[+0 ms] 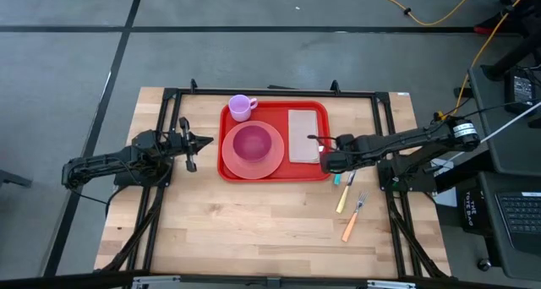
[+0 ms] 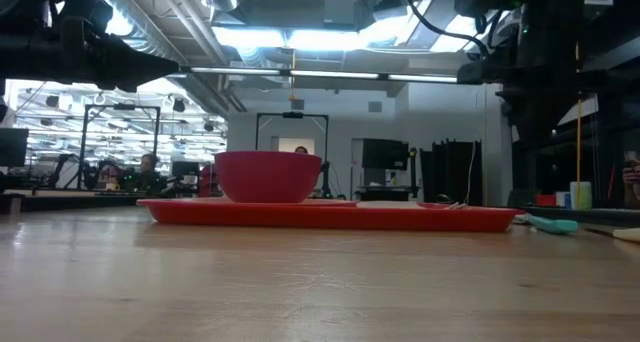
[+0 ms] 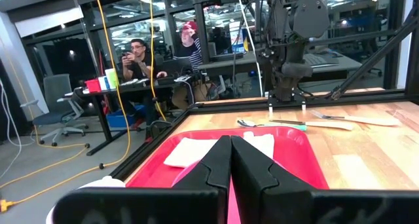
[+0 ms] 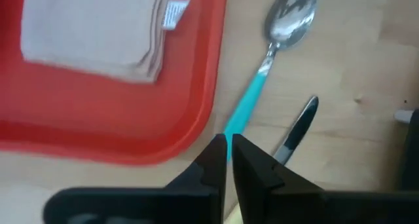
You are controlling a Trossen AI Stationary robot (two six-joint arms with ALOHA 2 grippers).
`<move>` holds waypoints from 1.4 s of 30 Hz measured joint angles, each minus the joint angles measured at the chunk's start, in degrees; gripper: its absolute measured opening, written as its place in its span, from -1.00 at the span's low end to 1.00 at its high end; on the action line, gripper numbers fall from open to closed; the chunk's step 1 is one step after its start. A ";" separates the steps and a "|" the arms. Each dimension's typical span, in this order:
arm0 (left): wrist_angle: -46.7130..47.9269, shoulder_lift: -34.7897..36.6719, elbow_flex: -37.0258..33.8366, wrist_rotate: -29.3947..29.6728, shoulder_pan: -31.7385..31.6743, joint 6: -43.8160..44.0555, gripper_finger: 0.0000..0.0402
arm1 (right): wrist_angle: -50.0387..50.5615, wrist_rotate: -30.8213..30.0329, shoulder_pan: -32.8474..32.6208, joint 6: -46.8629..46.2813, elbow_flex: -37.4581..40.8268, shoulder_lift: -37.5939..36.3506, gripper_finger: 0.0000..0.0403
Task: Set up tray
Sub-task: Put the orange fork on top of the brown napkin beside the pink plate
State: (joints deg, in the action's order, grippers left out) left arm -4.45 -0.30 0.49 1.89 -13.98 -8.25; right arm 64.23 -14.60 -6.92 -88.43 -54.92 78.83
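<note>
The red tray (image 1: 276, 177) lies in the middle of the table. On it are a pink plate (image 1: 254, 164) with a magenta bowl (image 1: 252, 143), a lilac mug (image 1: 242, 107) and a folded beige napkin (image 1: 304, 137). My right gripper (image 1: 332, 165) points down just off the tray's near right corner and is nearly shut above a teal-handled spoon (image 4: 291, 18). A knife (image 4: 298, 126) lies beside the spoon. My left gripper (image 1: 205, 142) is shut and hovers left of the tray, pointing at it. My right gripper (image 4: 228, 152) is empty and hovers over the spoon's teal handle (image 4: 249, 106). It comes from above. The spoon lies flat on the wood beside the tray's rim (image 4: 196, 129), its bowl pointing away from the fingers.
A yellow-handled knife (image 1: 342, 200) and an orange-handled fork (image 1: 352, 224) lie on the table right of the tray. A black frame runs along the table's edges. Bare wood stretches across the near half. People sit at desks (image 3: 141, 54) in the room beyond.
</note>
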 joint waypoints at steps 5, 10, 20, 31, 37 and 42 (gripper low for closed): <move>0.00 0.00 0.00 0.00 0.00 0.00 -0.98 | 2.34 -2.11 0.07 -2.68 0.01 0.00 -0.79; 0.02 0.00 0.00 -0.02 0.00 0.02 -0.98 | 2.75 -2.11 0.07 -2.59 0.02 0.00 -0.67; 0.13 0.00 0.00 -0.02 0.00 0.06 -0.98 | 2.80 -1.67 0.07 -2.49 0.04 0.00 -0.29; 0.52 0.00 0.00 -0.02 0.00 0.09 -0.98 | 2.80 7.63 -1.39 -6.01 0.04 -0.02 -0.14; 1.23 0.00 0.00 -0.02 -0.01 0.07 -0.98 | 2.24 10.25 -6.26 -12.86 0.07 -0.02 -0.15; 1.46 0.00 0.00 -0.02 -0.01 0.02 -0.98 | 0.41 10.22 -12.81 -20.95 0.07 -0.02 -0.15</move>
State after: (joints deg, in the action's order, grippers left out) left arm -2.98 -0.30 0.49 1.87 -13.99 -8.23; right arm 64.64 -4.38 -19.73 -109.38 -54.85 78.81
